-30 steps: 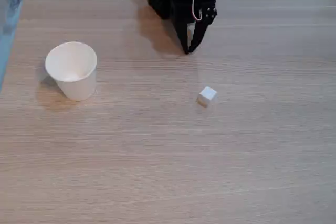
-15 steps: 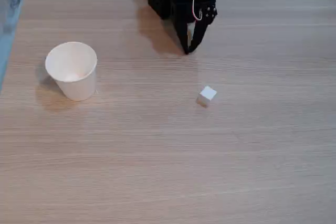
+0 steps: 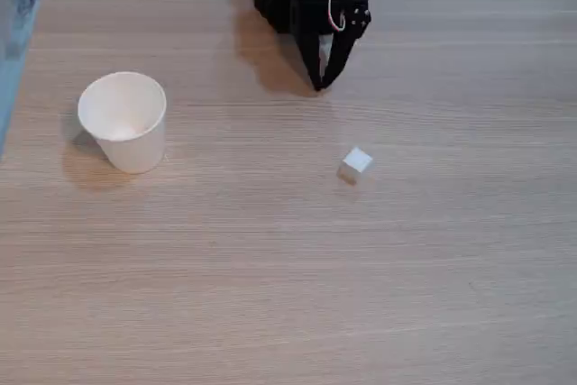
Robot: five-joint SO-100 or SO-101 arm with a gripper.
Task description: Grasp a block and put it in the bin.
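While the block (image 3: 356,165) lies untouched on the desk (image 3: 288,277), well apart from the upright bin (image 3: 123,121), the end effector (image 3: 318,86) hangs near the far edge, fingers together and empty, so the whole task remains.

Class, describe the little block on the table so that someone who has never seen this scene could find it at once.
Start at the light wooden table in the fixed view and find the black gripper near its far edge. Just nearer the camera, slightly right of it, sits the block, alone on bare wood. It is a tiny white cube, far smaller than the round white paper cup at the left.
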